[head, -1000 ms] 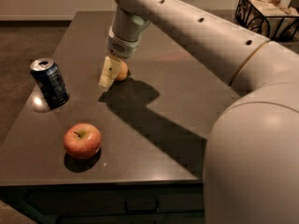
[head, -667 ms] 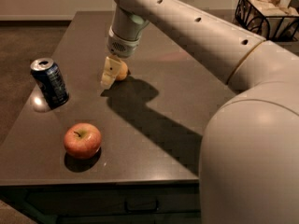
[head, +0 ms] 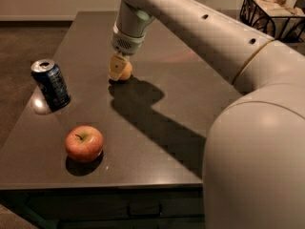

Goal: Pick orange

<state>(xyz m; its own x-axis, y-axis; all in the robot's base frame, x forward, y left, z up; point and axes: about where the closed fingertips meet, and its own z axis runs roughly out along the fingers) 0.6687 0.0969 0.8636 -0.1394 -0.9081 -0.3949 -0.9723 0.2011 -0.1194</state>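
Note:
The orange (head: 127, 71) is a small round yellow-orange fruit at the middle of the dark table (head: 190, 104), partly hidden behind a pale fingertip (head: 116, 67). My gripper (head: 119, 69) reaches straight down from the large white arm and is closing on the orange, at or just above the table surface. Its far finger is hidden behind the fruit.
A red-yellow apple (head: 84, 143) with a stem sits near the table's front left edge. A blue drink can (head: 50, 84) stands at the left edge. A wire basket (head: 272, 13) stands at the back right, off the table. My white arm fills the right side.
My gripper has shifted slightly to the right, and more of the orange shows beside the finger. The apple and the can have not moved.

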